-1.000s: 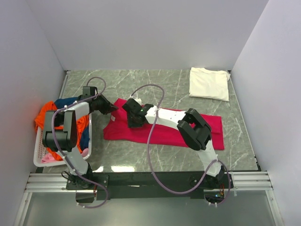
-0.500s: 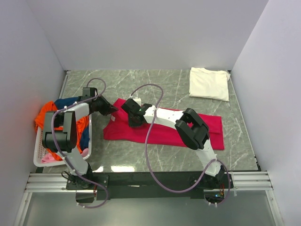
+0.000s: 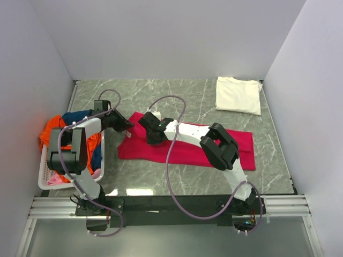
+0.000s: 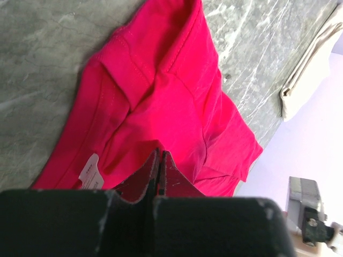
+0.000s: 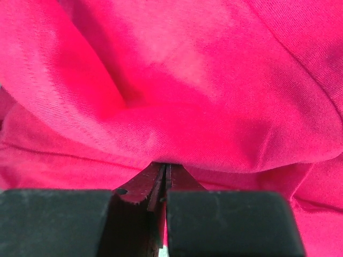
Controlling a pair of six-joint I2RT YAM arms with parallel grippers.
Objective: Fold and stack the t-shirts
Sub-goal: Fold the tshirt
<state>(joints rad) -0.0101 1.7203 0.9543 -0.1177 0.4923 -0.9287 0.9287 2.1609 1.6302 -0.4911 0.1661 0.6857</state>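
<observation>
A crimson-pink t-shirt (image 3: pixel 161 153) lies spread across the middle of the table. My left gripper (image 3: pixel 128 125) is at its upper left edge, beside the white neck label (image 4: pixel 91 171). In the left wrist view that gripper (image 4: pixel 159 153) is shut, tips pressed into the crimson cloth (image 4: pixel 161 80). My right gripper (image 3: pixel 151 140) is just right of it, over the shirt's left part. Seen from the right wrist, it (image 5: pixel 165 165) is shut on a raised ridge of the crimson fabric (image 5: pixel 187 80). A folded cream-white t-shirt (image 3: pixel 238 95) lies at the back right.
A white slatted basket (image 3: pixel 45 182) stands at the left table edge, with orange (image 3: pixel 51 131), navy and pale pink shirts in it. The right arm's elbow (image 3: pixel 220 145) hangs over the crimson shirt's right half. Walls close the table on three sides.
The right gripper has closed on a fold of the crimson shirt. Both arms have stayed almost where they were.
</observation>
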